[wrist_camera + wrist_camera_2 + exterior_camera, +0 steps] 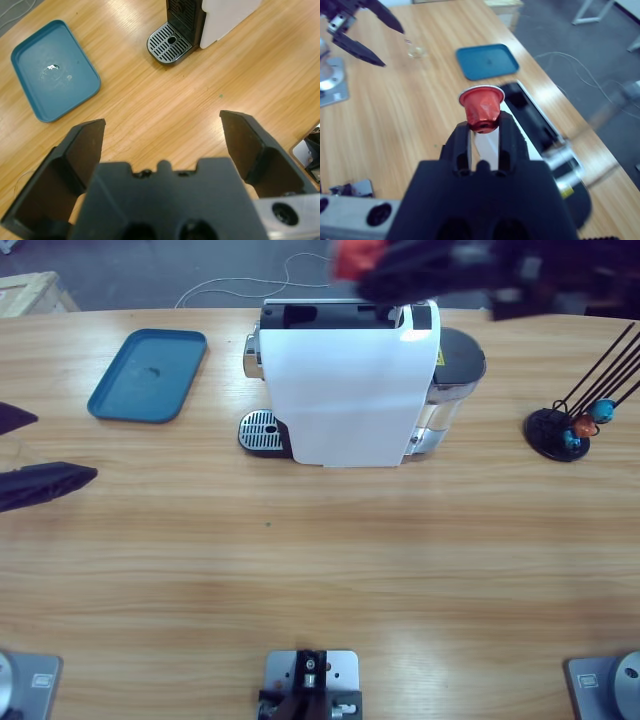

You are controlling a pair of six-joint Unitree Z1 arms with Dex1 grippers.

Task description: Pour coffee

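No coffee is in view. My right gripper (482, 129) is shut on a red capsule (481, 106), foil end up, high above the white coffee machine (536, 126). In the high view that arm is a dark blur over the machine's (345, 390) back edge, with the red capsule (357, 254) at its tip. My left gripper (162, 122) hangs open and empty over bare wood at the table's left edge (65, 447), short of the machine's round drip grate (170, 42). A small clear glass cup (416, 51) stands near the left gripper and looks empty.
A blue tray (148, 375) lies left of the machine, with small water drops on it. A black capsule rack (565, 430) with orange and blue capsules stands at the right. A white cable (250, 285) trails behind the table.
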